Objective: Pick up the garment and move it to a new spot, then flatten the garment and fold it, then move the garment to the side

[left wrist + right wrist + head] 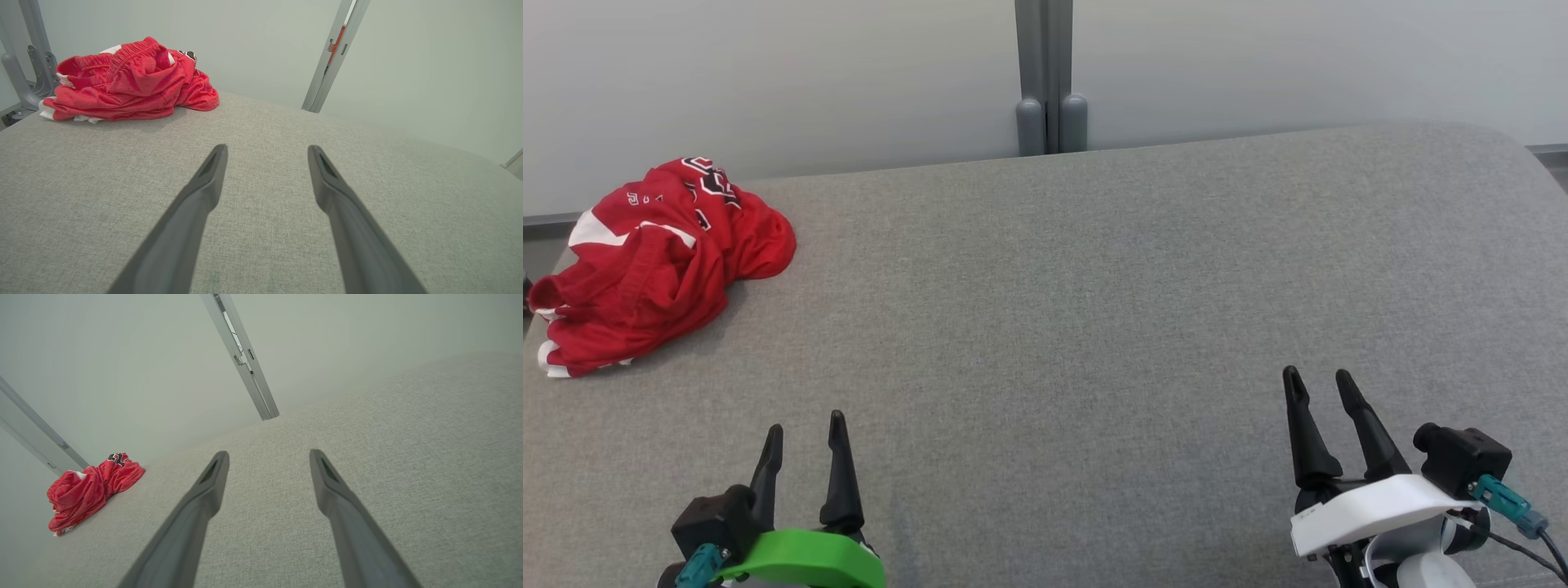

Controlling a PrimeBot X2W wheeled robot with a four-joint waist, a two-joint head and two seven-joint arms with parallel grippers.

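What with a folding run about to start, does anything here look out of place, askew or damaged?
Only the red garment stands out: it lies crumpled in a heap at the far left corner of the grey surface. No damage or spill shows. The left gripper and right gripper are open, apart from it.

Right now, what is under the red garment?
The red garment lies crumpled on the grey fabric surface. Anything beneath its folds is hidden.
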